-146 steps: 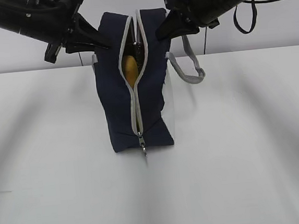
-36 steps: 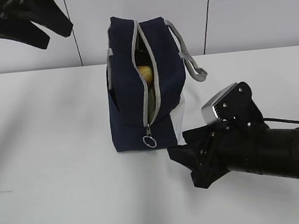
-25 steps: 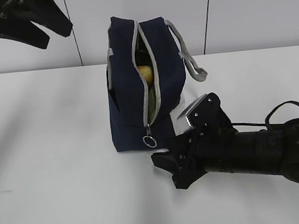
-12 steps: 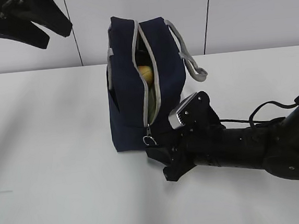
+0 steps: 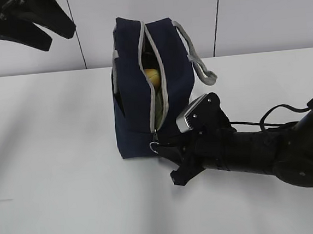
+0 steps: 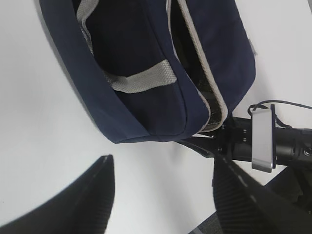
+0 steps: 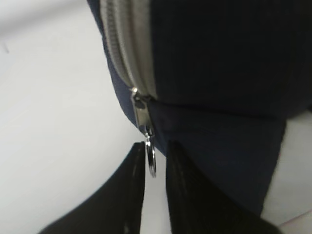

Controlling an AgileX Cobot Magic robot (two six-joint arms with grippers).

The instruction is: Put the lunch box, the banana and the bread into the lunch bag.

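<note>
Navy lunch bag unzipped, banana inside; right hand open around ring pull; left hand released.

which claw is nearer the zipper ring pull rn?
Right. The right claw has its fingers on either side of the ring pull at the lunch bag's base. The left claw hangs high up, well apart.
</note>
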